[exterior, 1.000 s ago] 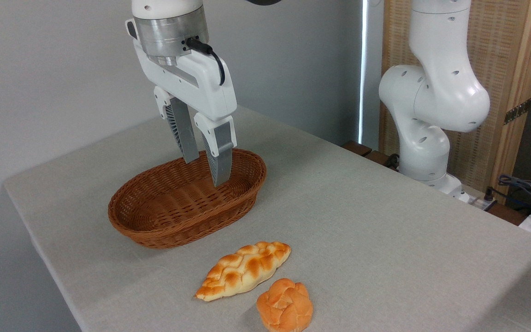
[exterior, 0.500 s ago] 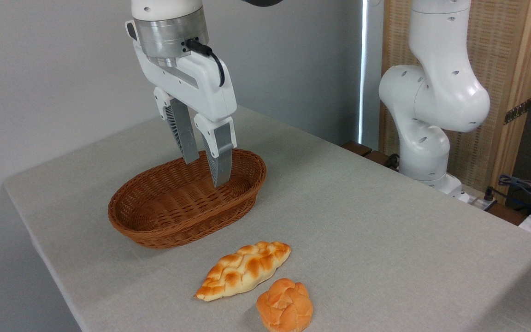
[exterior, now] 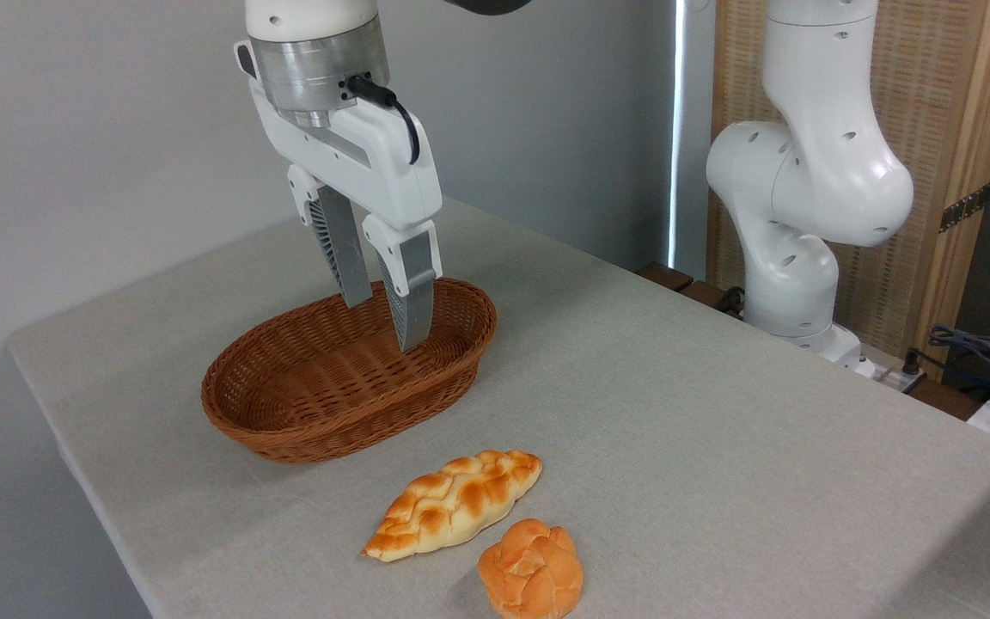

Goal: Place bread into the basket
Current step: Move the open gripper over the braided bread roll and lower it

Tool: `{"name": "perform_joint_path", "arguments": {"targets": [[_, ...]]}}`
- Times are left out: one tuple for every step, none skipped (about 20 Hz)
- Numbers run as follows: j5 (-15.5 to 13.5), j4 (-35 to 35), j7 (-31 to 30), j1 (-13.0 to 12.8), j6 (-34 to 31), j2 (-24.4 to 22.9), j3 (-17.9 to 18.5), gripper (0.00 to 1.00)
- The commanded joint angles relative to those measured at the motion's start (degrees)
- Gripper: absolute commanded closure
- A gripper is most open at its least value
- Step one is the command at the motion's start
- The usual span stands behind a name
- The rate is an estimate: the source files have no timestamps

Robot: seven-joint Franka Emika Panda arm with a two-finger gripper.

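Note:
The bread (exterior: 454,504), a long braided loaf with toasted orange patches, lies on the grey tablecloth in front of the basket. The oval brown wicker basket (exterior: 289,430) sits behind it and holds nothing. My gripper (exterior: 385,322) hangs over the basket's right half, its grey ribbed fingers pointing down. The fingers stand open with nothing between them. A clear stretch of cloth separates the gripper from the bread.
A small round orange knotted bun (exterior: 532,569) lies just right of the loaf, close to the table's front edge. The arm's white base (exterior: 791,258) stands at the table's far right side, with cables (exterior: 976,348) beyond it. The table's left edge falls away near the basket.
The gripper has shifted very slightly; the bread, bun and basket have stayed where they were.

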Motion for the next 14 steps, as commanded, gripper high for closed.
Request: {"name": "perform_joint_path", "arguments": {"targets": [[0.44,-5.78,0.96,0.12,4.49,-3.57,0.29,0.0],[0.35,-7.36,0.96,0.12,5.72,-4.45,0.29,0.0],[0.44,-9.2,0.96,0.29,7.13,-5.15,0.29,0.0],[0.35,-10.96,0.96,0.38,8.88,-5.77,0.29,0.0],[0.35,-12.81,0.96,0.38,10.47,-6.21,0.29,0.0],[0.44,-14.13,0.96,0.38,11.79,-6.65,0.29,0.0],[0.44,-15.1,0.96,0.47,12.67,-6.83,0.38,0.0],[0.44,-15.98,1.05,0.47,12.77,-6.83,0.38,0.0],[0.44,-17.21,1.05,0.9,12.77,-6.92,0.38,0.0],[0.53,-18.35,1.05,1.08,12.85,-7.18,0.38,0.0],[0.53,-18.88,1.13,1.08,12.94,-7.35,0.38,0.0],[1.48,-20.02,1.22,1.17,12.94,-7.44,0.38,0.0],[3.58,-21.6,1.74,1.26,13.12,-7.44,0.38,0.0],[5.95,-23.44,2.36,1.35,14.34,-7.44,0.38,0.0]]}}
